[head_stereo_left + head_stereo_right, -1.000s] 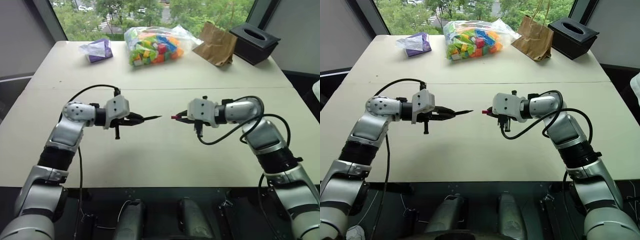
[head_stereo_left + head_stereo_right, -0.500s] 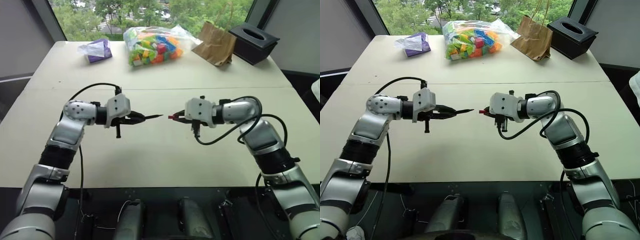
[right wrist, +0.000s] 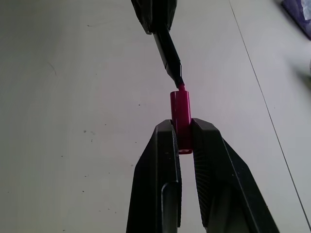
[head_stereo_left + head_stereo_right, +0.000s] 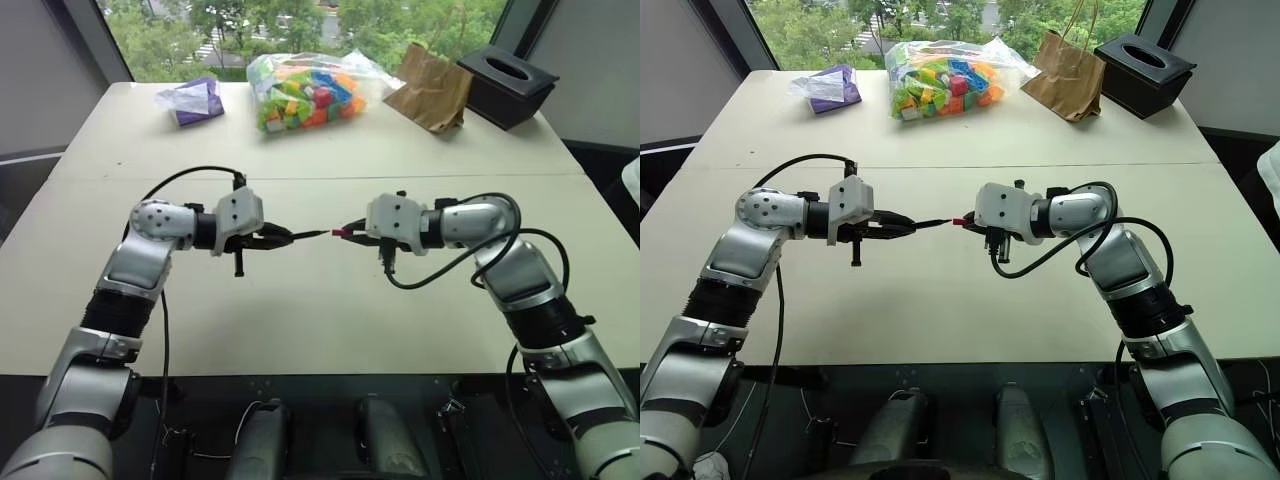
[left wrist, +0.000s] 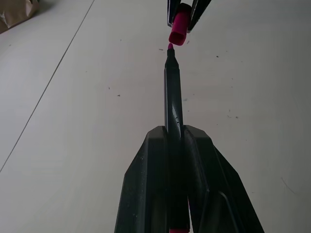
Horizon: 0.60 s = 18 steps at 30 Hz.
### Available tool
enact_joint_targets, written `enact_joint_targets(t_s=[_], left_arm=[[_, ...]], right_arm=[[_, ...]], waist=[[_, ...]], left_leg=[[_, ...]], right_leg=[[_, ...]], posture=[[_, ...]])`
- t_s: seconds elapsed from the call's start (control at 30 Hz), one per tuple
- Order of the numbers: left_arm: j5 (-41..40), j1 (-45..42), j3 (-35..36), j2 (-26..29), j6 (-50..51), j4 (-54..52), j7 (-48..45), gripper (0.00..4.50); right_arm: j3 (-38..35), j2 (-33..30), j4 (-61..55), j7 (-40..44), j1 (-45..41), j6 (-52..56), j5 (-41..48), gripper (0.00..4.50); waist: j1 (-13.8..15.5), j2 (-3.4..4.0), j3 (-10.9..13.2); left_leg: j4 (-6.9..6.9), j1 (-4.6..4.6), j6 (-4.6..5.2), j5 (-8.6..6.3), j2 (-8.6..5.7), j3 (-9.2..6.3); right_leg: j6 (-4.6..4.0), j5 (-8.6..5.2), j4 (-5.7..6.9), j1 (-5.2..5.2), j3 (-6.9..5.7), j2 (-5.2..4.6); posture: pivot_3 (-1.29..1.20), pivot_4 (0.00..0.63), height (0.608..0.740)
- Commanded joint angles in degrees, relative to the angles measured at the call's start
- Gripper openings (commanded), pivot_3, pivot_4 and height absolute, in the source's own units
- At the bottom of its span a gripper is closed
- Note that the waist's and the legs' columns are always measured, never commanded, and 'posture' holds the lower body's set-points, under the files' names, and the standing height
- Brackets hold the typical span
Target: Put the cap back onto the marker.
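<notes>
Both grippers hover over the table, pointing at each other. My left gripper [image 4: 280, 237] is shut on the thin black marker [image 4: 305, 234], whose pointed tip sticks out toward the right. The small red-pink cap [image 4: 343, 232] is held in my right gripper [image 4: 352, 232], open end facing the marker. In the right wrist view the marker [image 3: 167, 48] tip meets the mouth of the cap [image 3: 180, 109]. The left wrist view shows the marker [image 5: 173, 92] tip right at the rim of the cap [image 5: 179, 29], slightly off centre. Whether the tip is inside, I cannot tell.
At the far side of the beige table [image 4: 320, 320] lie a purple packet [image 4: 195, 100], a clear bag of coloured blocks [image 4: 305, 90], a brown paper bag [image 4: 432, 88] and a black tissue box [image 4: 508, 85]. All are well beyond the grippers.
The gap between the cap and the marker tip has closed: the right gripper has edged the cap leftward up to the tip. The left gripper has moved slightly rightward.
</notes>
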Motion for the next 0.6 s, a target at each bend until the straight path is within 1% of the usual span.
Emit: enact_joint_targets(t_s=[0.03, 0.6], left_arm=[[-0.33, -1.40, 0.78, 0.20, -0.03, -1.28, -0.01, 0.00], [-0.70, -1.35, 0.87, 0.14, 0.79, -3.04, 0.02, 0.00]], right_arm=[[-0.43, 0.36, -2.17, -0.48, -1.77, -0.57, 0.55, 0.03], [0.17, 1.51, -1.71, -0.36, -2.42, -0.97, 0.22, 0.03]], waist=[[0.00, 0.00, 0.00], [-0.01, 0.00, 0.00]], left_leg=[[0.00, 0.00, 0.00, 0.00, 0.00, 0.00], [0.00, 0.00, 0.00, 0.00, 0.00, -0.01]], right_leg=[[0.00, 0.00, 0.00, 0.00, 0.00, 0.00], [0.00, 0.00, 0.00, 0.00, 0.00, 0.00]], posture=[[0.00, 0.150, 0.740], [0.00, 0.150, 0.740]])
